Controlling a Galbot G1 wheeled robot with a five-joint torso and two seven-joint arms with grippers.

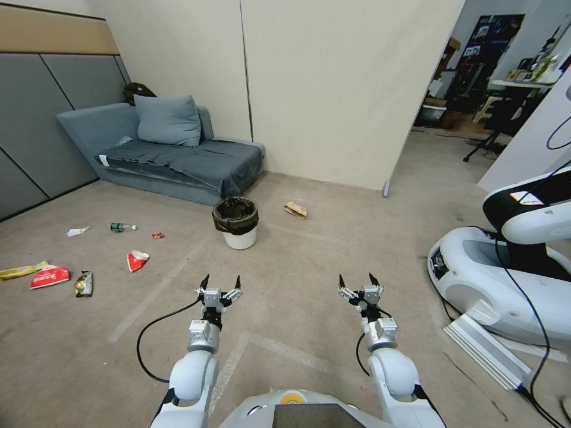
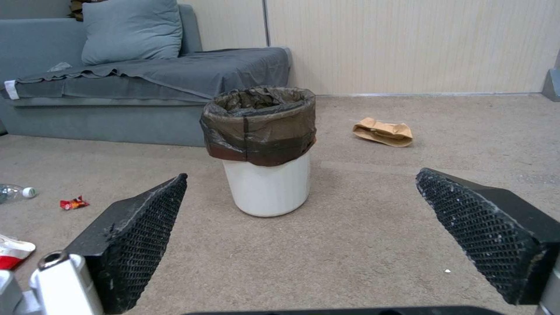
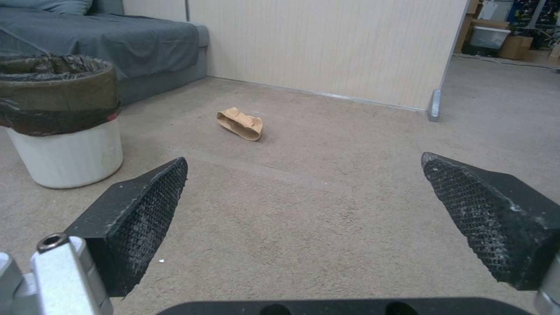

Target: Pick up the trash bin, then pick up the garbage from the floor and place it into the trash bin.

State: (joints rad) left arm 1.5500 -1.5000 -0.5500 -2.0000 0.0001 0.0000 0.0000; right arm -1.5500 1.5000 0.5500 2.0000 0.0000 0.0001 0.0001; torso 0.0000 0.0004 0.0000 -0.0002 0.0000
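The trash bin (image 1: 237,223) is a small white bucket with a black bag over its rim, upright on the carpet before the sofa; it also shows ahead in the left wrist view (image 2: 264,151) and at the edge of the right wrist view (image 3: 61,122). Garbage lies around it: a brown paper bag (image 1: 295,209) (image 2: 383,131) (image 3: 240,124), a small bottle (image 1: 122,227), a white tissue (image 1: 77,231), and red-and-white and gold wrappers (image 1: 50,277) at the left. My left gripper (image 1: 220,281) (image 2: 300,201) hangs open short of the bin. My right gripper (image 1: 358,279) (image 3: 303,192) is open too, holding nothing.
A grey sofa (image 1: 172,156) with a cushion stands behind the bin against the wall. A partition wall (image 1: 333,89) ends at mid right, with a room opening beyond. Another white robot base (image 1: 505,279) with cables and a metal strip (image 1: 485,351) sits at the right.
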